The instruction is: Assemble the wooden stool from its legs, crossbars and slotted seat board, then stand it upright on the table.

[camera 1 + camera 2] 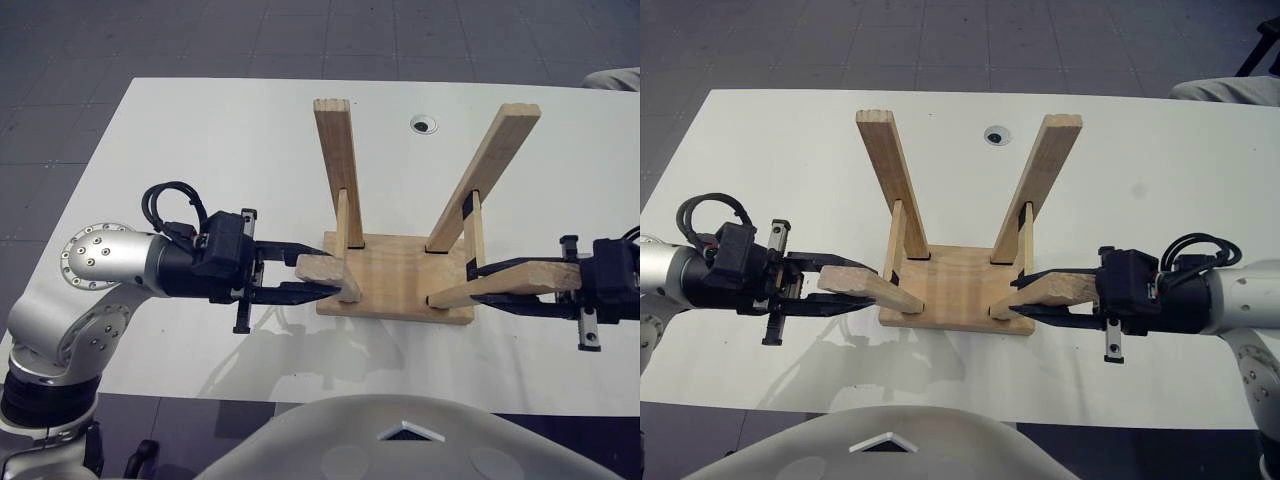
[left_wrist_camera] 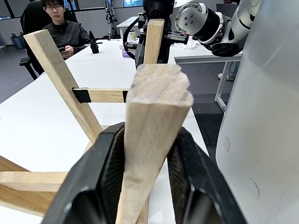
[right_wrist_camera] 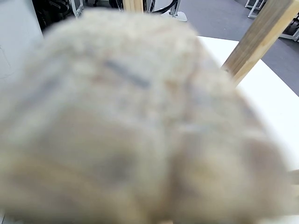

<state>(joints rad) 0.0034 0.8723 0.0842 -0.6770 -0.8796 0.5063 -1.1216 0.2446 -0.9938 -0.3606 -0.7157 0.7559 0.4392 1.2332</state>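
The stool lies upside down, its seat board (image 1: pixel 395 282) flat on the white table (image 1: pixel 200 150). Two far legs (image 1: pixel 336 150) (image 1: pixel 495 165) slant upward, each tied by a crossbar (image 1: pixel 343 220) (image 1: pixel 474 228) to a near leg. My left gripper (image 1: pixel 305 278) is shut on the near-left leg (image 1: pixel 328 276), its fingers (image 2: pixel 100 177) pressed against the wood (image 2: pixel 152 130). From the right, my right gripper (image 1: pixel 482 284) is shut on the near-right leg (image 1: pixel 510 281). That leg's blurred end (image 3: pixel 140 116) sits close to the right wrist camera.
A round cable hole (image 1: pixel 424 124) lies in the table behind the stool. The front edge of the table runs just below both arms. Bare table surface stretches on the left and right of the stool.
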